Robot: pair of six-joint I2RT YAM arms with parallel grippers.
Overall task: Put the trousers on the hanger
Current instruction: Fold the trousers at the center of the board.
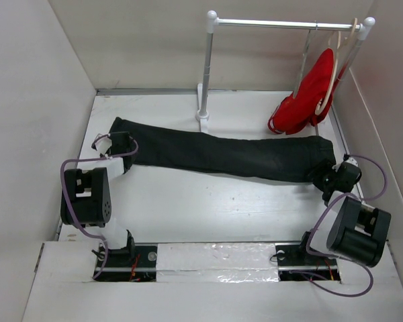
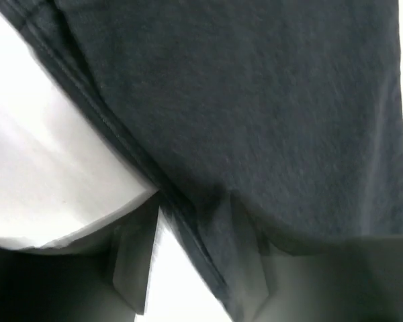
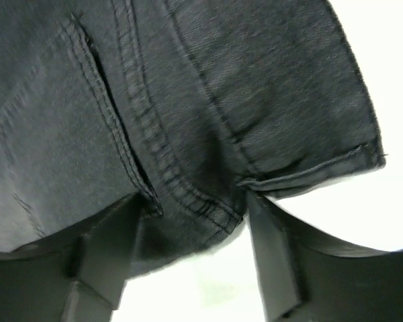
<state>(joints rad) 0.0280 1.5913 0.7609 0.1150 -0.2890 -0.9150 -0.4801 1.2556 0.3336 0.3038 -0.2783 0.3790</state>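
Note:
The black trousers (image 1: 221,154) lie flat across the table, legs to the left and waist to the right. My left gripper (image 1: 119,143) is at the leg end, open, with the hem edge (image 2: 188,221) between its jaws (image 2: 195,209). My right gripper (image 1: 324,176) is at the waist end, open, with the stitched waist corner (image 3: 208,201) between its spread fingers (image 3: 195,201). A thin pale grey hanger (image 1: 307,57) hangs edge-on from the rail (image 1: 282,23) at the back right.
A beige hanger (image 1: 332,74) with a red garment (image 1: 305,100) hangs on the same rail beside the grey one. The rail's left post (image 1: 205,74) stands just behind the trousers. White walls close in the table on the left, right and back.

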